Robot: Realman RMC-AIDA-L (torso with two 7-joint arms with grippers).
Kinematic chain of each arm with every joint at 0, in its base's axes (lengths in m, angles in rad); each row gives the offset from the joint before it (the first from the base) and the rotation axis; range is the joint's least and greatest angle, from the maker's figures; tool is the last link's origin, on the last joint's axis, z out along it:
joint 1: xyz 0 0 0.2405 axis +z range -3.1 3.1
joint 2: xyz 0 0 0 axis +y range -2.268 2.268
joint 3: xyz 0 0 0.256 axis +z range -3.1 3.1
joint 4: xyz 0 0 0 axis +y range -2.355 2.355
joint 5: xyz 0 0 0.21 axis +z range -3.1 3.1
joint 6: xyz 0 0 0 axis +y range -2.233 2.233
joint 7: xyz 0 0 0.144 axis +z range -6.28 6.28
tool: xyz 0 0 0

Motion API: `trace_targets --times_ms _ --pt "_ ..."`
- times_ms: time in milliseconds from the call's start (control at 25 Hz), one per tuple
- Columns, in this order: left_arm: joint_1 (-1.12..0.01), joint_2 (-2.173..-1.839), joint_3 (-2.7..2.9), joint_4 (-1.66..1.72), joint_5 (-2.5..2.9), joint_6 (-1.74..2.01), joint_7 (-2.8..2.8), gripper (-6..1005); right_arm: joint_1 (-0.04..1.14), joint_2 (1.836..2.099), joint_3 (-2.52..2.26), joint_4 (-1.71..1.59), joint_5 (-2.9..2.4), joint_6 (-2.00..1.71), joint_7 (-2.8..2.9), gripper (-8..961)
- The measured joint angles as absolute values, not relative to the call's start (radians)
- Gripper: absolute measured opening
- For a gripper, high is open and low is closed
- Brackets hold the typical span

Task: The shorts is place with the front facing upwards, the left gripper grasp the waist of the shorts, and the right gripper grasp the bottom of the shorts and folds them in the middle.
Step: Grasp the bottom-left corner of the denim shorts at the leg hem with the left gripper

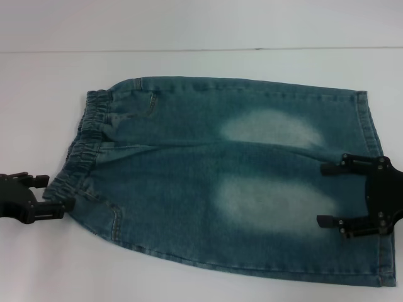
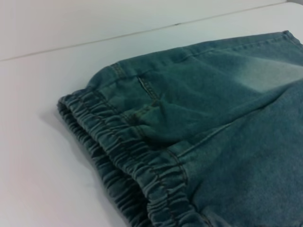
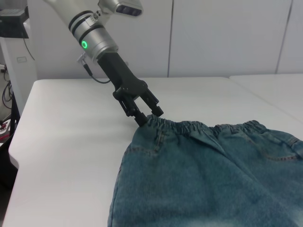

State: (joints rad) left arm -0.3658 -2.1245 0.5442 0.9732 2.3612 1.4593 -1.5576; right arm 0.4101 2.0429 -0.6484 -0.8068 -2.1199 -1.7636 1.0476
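1. White and bare around the garment, the table (image 1: 189, 286) ran back to a pale wall; the right wrist view showed white wall panels behind it.
2. On it the shorts (image 1: 208, 182) lay flat, front side up, with two pale bleached ovals showing on the denim.
3. At the robot's left end sat the waist of the shorts (image 1: 82, 148), a ruffled elastic band with pocket seams just beside it; the left wrist view showed its gathers (image 2: 137, 161) up close.
4. At the robot's right end lay the bottom of the shorts (image 1: 371, 189), a straight stitched edge.
5. The left gripper (image 1: 55, 195) was at the near corner of the waistband, its fingers parted, one on each side of the band's edge. From the right wrist view its fingertips (image 3: 142, 119) met the fabric there, but they had not clenched on it.
6. The right gripper (image 1: 324, 195) hovered over the leg end, above the near bleached oval, its two fingers spread wide and gripping nothing.
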Motion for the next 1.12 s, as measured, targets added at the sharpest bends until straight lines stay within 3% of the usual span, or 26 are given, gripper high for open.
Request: trace_targets --times_ms 240,800,1000,1120 --pt "-0.366 -2.125 0.553 0.972 2.372 1.458 -1.557 850 0.415 2.046 -0.648 -0.808 -2.128 -1.764 1.048 932" --pt "-0.378 -2.124 0.585 0.971 2.381 1.453 -1.557 442 0.417 2.046 -0.643 -0.811 -2.129 -1.768 1.050 931" --pt "-0.380 -2.130 0.586 0.975 2.377 1.436 -1.561 206 0.410 2.046 -0.641 -0.812 -2.129 -1.768 1.049 931" --pt "-0.380 -2.137 0.587 0.978 2.378 1.433 -1.559 147 0.406 2.046 -0.640 -0.812 -2.129 -1.769 1.052 931"
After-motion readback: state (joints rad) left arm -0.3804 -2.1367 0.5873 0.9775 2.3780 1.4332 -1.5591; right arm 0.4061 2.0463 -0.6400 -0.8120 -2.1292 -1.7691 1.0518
